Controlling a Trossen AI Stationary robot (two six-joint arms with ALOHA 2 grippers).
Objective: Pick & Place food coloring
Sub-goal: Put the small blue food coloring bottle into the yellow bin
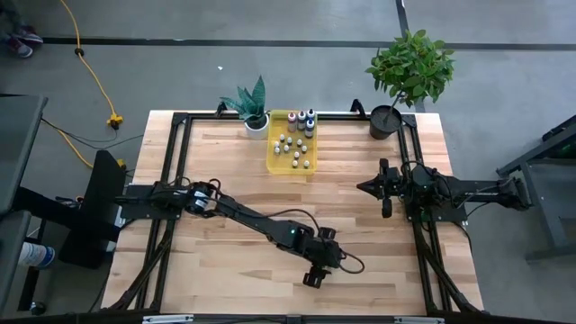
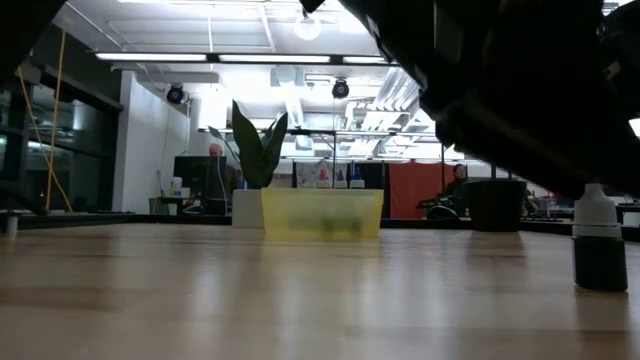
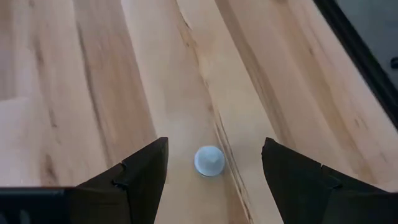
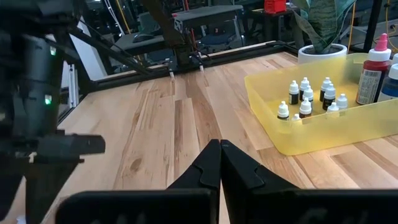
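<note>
Overhead layout of the wooden table (image 1: 225, 171), read from its left edge to its right. The left arm (image 1: 243, 214) enters from the 9 o'clock side and reaches diagonally toward 5 o'clock, ending at the left gripper (image 1: 315, 276) near the front edge; its fingers (image 3: 134, 180) stand wide apart, one on each side of a single food coloring bottle (image 3: 209, 161), whose white cap is seen from above, upright on the bare wood and touched by neither finger. In the level view the same bottle (image 2: 598, 240) shows a dark body under a white cap, standing alone with the arm's dark bulk directly overhead, which hides the gripper there. At 12 o'clock, against the back rail, sits a translucent yellow tray (image 1: 275, 160) holding the rest of the food coloring (image 1: 294, 144): small white-capped bottles clustered on its floor and a few taller bottles (image 1: 301, 120) with coloured bodies along its far wall. Just beside the tray, toward 11 o'clock, stands a spiky-leaved plant in a white pot (image 1: 255, 109); toward 1 o'clock, a bushy plant in a black pot (image 1: 387, 121). The right arm (image 1: 450, 191) waits at 3 o'clock, well apart from the lone bottle, and the right gripper (image 4: 220, 163) has its fingers pressed together on nothing, pointing across open wood with the tray (image 4: 311, 134) to one side.
</note>
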